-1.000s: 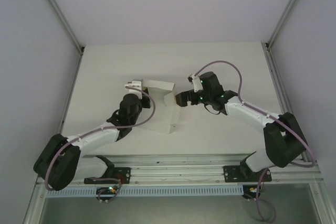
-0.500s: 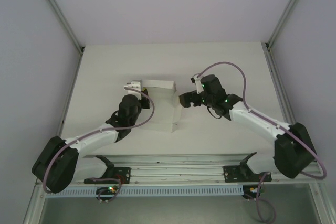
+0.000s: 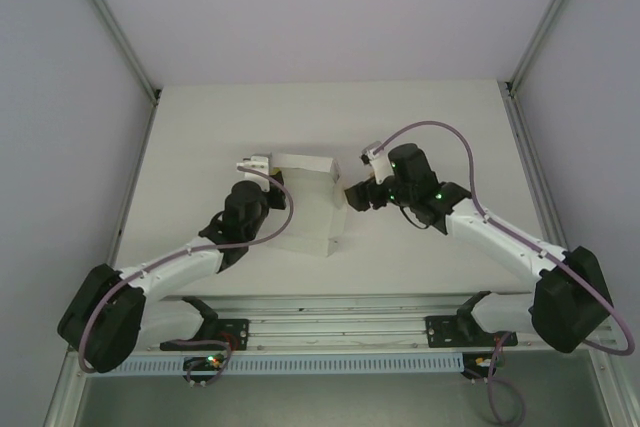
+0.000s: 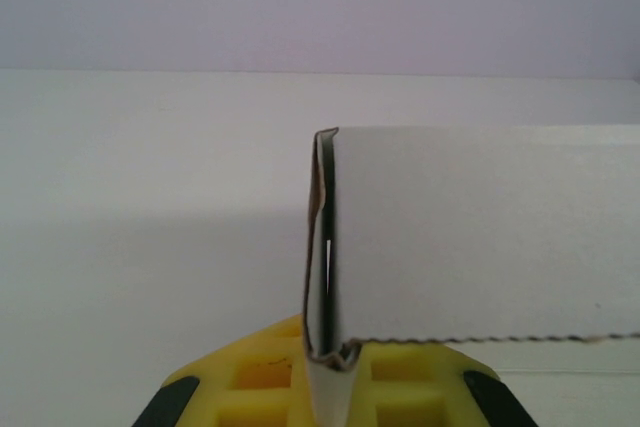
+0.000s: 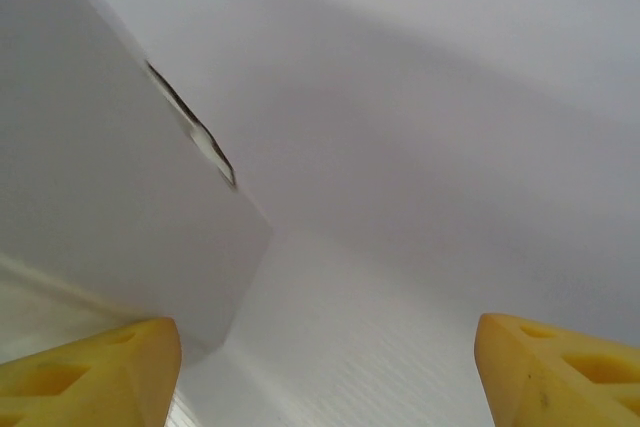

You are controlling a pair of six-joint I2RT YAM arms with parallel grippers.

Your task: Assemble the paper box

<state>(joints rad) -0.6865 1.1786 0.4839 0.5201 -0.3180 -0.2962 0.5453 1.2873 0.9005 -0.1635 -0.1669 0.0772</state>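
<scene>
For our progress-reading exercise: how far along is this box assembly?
Done: the paper box already has creased, raised walls. In hand: the left tool clamps a folded edge; the right tool, open, sits at the box's right side. Left: apparently closing the remaining sides.

The yellow pads [image 4: 255, 382] of my left claw [image 4: 335, 392] look like matt, slightly rubbery plastic with moulded hollows. The thin white paper box [image 4: 480, 232] is smooth matt card, brownish and raw along its cut edge. The white counter [image 4: 140, 197] is matt too, smooth and even.
</scene>
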